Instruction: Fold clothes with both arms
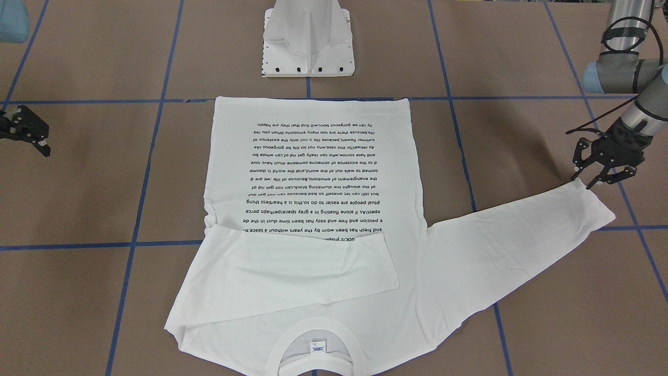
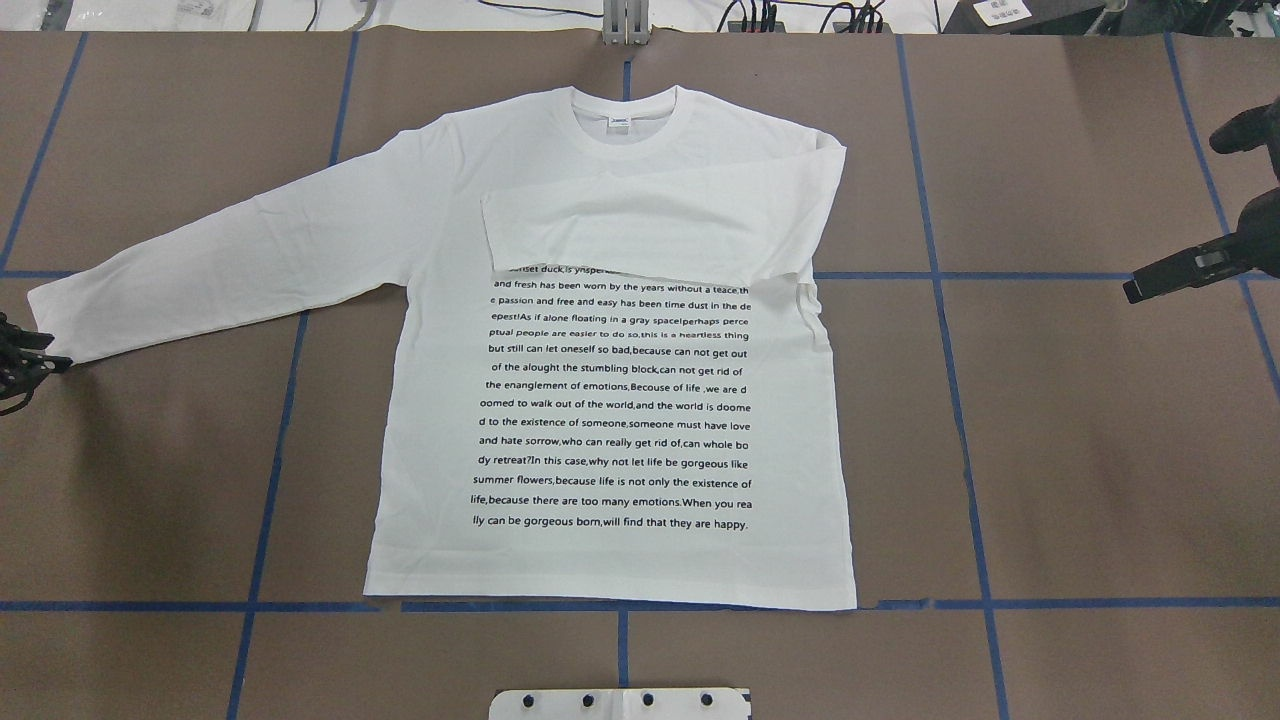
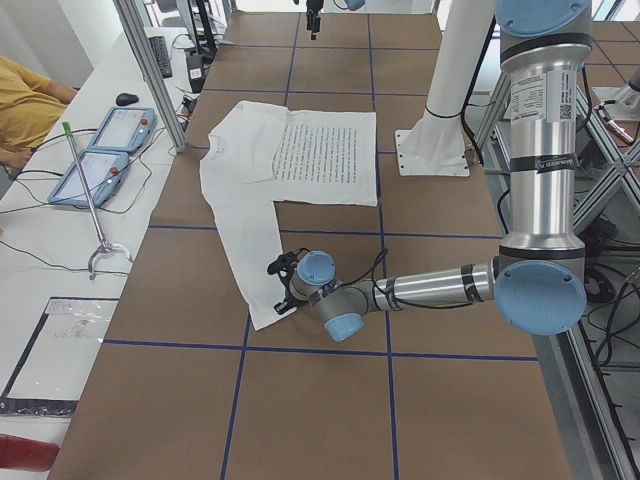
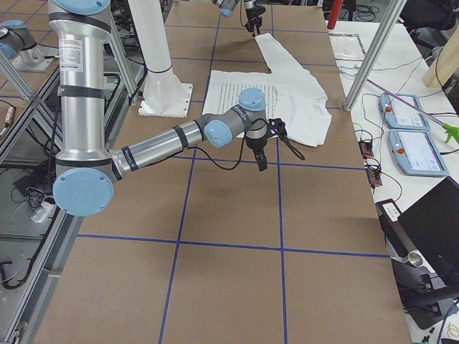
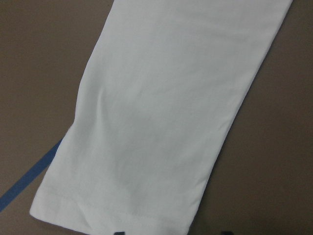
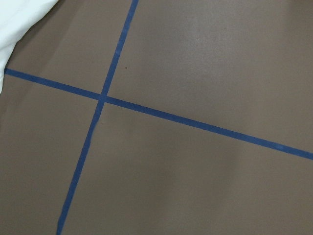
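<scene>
- The T-shirt [image 2: 610,400] lay flat on the worktop [image 2: 1100,450], text side up. Its collar [image 2: 625,125] was on the side far from the robot and its hem on the near side.
- One sleeve [image 2: 650,225] lay folded across the chest, covering the top line of text. The other sleeve [image 2: 220,260] ran straight out to the robot's left, slanting slightly toward the robot.
- The relation you had to watch was at the cuff [image 5: 112,215]. The left jaws sat at the outer end of the sleeve's long axis, partly open and gripping nothing, with the cuff edge just in front of them.
- The left arm [image 1: 639,117] was by far the nearer arm to that cuff, and the right arm [image 4: 158,143] was well apart from it.
- The right jaws hung over bare worktop and blue tape lines [image 6: 195,125], well to the right of the shirt, and held nothing. You could not tell how far they were open.
- You would likely have closed on the cuff next and carried it along the sleeve's axis, across the chest.
- Nothing stood on that path. The white pedestal base [image 1: 308,47] sat beyond the hem, apart from the cloth.
</scene>
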